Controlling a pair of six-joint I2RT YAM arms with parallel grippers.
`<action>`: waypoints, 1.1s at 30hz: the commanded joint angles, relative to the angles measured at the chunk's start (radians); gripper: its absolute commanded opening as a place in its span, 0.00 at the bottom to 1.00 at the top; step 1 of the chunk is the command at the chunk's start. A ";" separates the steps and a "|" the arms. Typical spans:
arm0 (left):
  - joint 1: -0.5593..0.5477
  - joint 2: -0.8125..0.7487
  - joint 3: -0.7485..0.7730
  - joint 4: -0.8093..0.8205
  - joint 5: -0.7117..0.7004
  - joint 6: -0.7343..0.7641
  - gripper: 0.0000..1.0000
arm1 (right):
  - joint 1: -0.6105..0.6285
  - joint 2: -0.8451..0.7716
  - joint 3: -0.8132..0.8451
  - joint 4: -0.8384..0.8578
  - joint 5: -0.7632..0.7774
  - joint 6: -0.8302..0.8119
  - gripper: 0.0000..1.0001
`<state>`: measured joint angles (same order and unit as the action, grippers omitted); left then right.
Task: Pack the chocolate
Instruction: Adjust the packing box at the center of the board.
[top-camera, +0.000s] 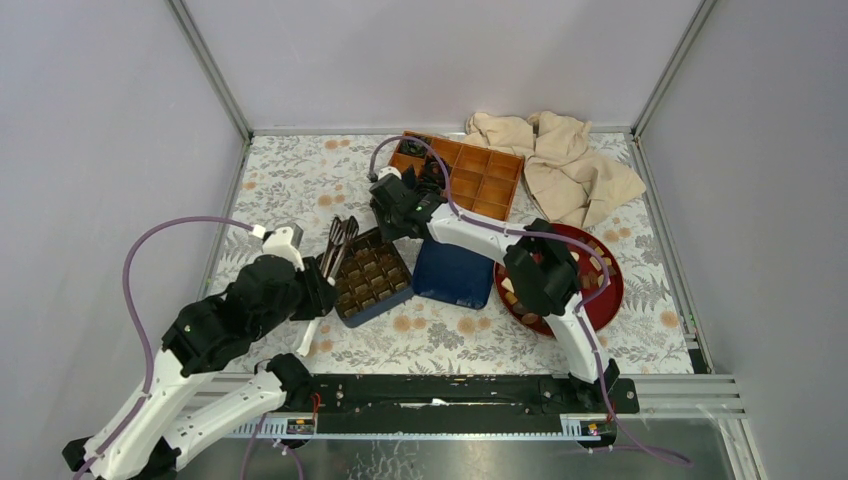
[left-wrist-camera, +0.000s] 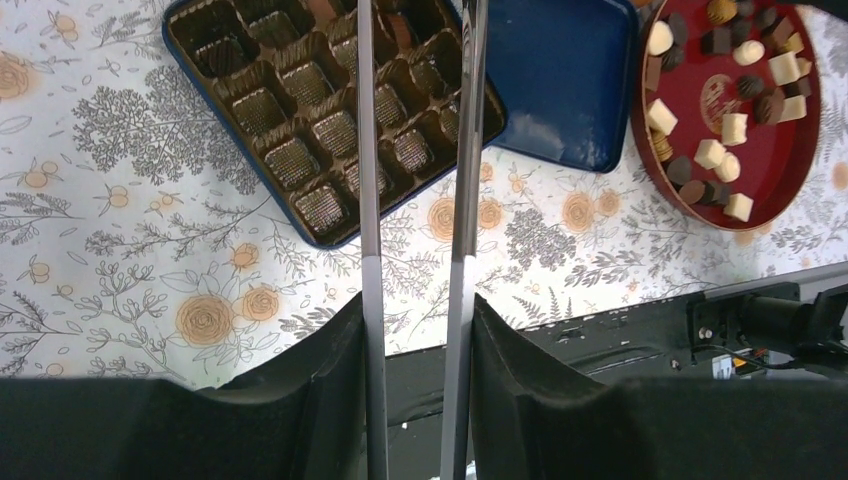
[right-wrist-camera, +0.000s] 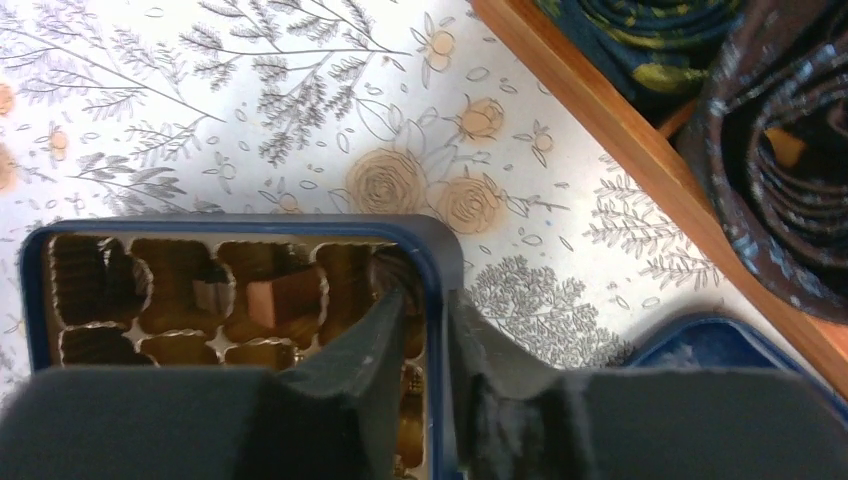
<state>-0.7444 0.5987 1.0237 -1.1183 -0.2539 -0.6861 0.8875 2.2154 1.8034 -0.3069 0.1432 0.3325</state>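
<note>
while the left gripper (left-wrist-camera: 415, 310) clamps a pair of metal tongs (left-wrist-camera: 366, 150) over the blue box (left-wrist-camera: 290, 160), the right gripper (right-wrist-camera: 428, 320) straddles that box's far rim, jaws narrow; whether they pinch it i cannot tell. most chocolate (left-wrist-camera: 735, 128) sits on the red plate (left-wrist-camera: 790, 150); a few pieces lie in the box.

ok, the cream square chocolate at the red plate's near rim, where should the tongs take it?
Across two opposite flat sides of the cream square, from straight above: it lies flat, and the raised rim of the red plate blocks a low approach. Probably pick the faces away from the dark pieces beside it.
</note>
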 joint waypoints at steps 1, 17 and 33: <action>0.006 0.015 -0.030 0.061 0.012 -0.022 0.00 | -0.022 -0.031 0.039 0.076 -0.071 0.070 0.38; 0.006 0.015 -0.062 0.051 0.079 -0.052 0.00 | -0.056 -0.062 -0.047 0.073 -0.203 0.143 0.43; 0.006 0.030 -0.116 -0.011 0.103 -0.100 0.00 | -0.025 -0.018 0.047 0.037 -0.241 0.244 0.30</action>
<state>-0.7444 0.6247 0.9115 -1.1248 -0.1455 -0.7547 0.8547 2.2147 1.7695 -0.2775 -0.0738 0.5312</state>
